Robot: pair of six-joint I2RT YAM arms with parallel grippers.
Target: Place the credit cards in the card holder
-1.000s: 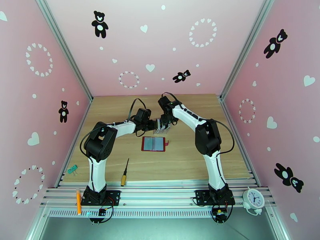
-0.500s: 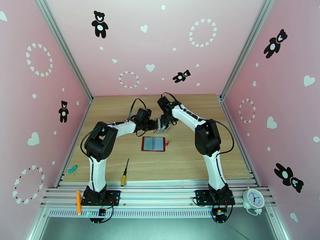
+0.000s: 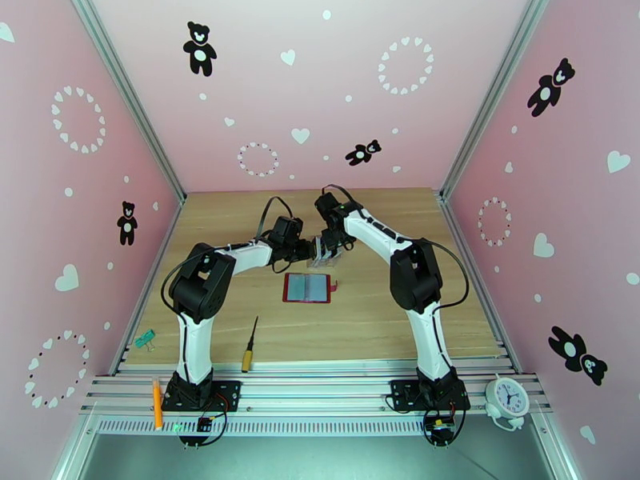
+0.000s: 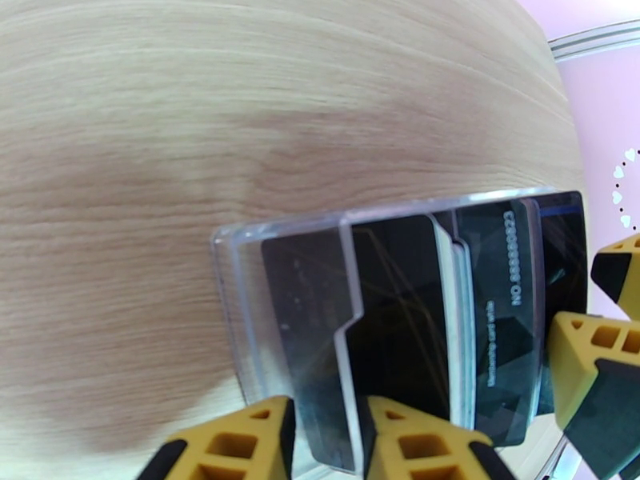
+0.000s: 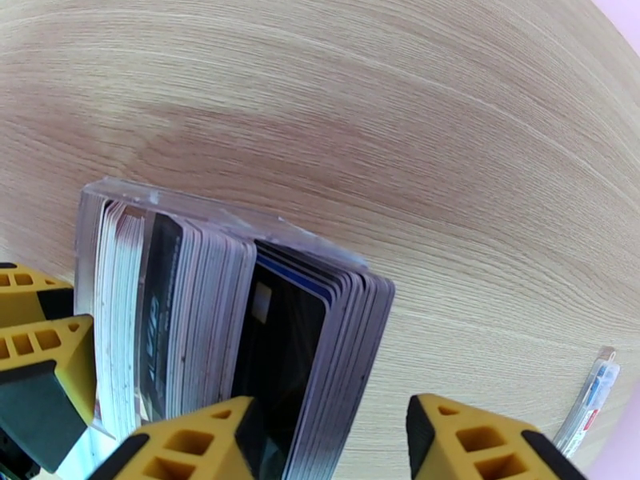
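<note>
With the left gripper (image 4: 324, 422) clamped on the rack (image 4: 240, 314), I set the right gripper (image 5: 328, 430), jaws apart, astride the cards (image 5: 276, 346) upright in it behind the open wallet (image 3: 307, 288): thin, stiff, slick, best pinched flat-faced near the top edge.

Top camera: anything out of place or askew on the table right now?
Nothing spilled or damaged. The red wallet lies open and flat. Only strays: a screwdriver and a green clip near the front edge, well apart from the wallet.
</note>
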